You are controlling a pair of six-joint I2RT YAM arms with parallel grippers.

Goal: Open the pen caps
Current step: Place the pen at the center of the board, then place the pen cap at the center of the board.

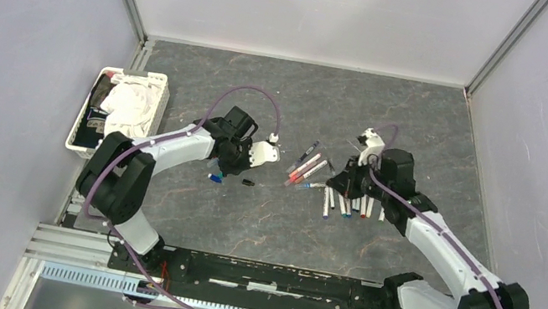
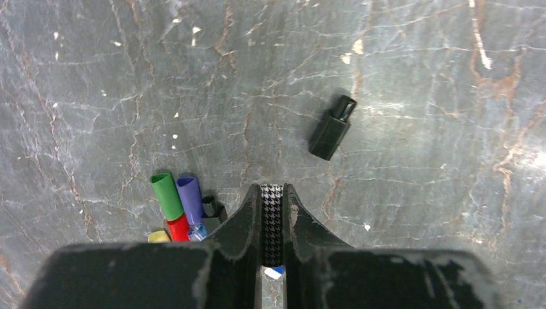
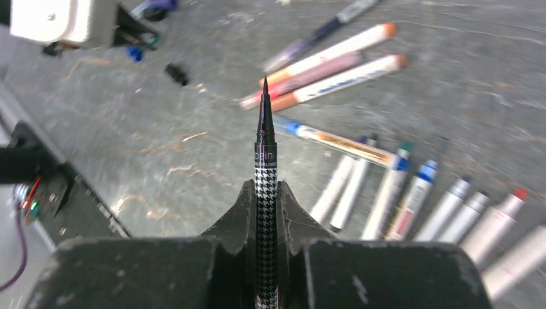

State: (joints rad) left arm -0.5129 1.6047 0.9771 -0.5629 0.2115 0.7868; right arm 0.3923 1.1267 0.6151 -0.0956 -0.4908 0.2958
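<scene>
The right gripper [image 3: 266, 187] grips a checkered pen [image 3: 264, 129]; the left gripper [image 2: 272, 190] pinches a checkered cap [image 2: 272, 225] near the black cap [image 2: 331, 129].

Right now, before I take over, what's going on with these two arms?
The right gripper is shut on a slim black-and-white houndstooth pen, its pointed tip bare. The left gripper pinches a matching houndstooth piece, apparently its cap. Loose coloured plastic caps lie beside it; white-barrelled marker pens lie in a row near the right gripper.
</scene>
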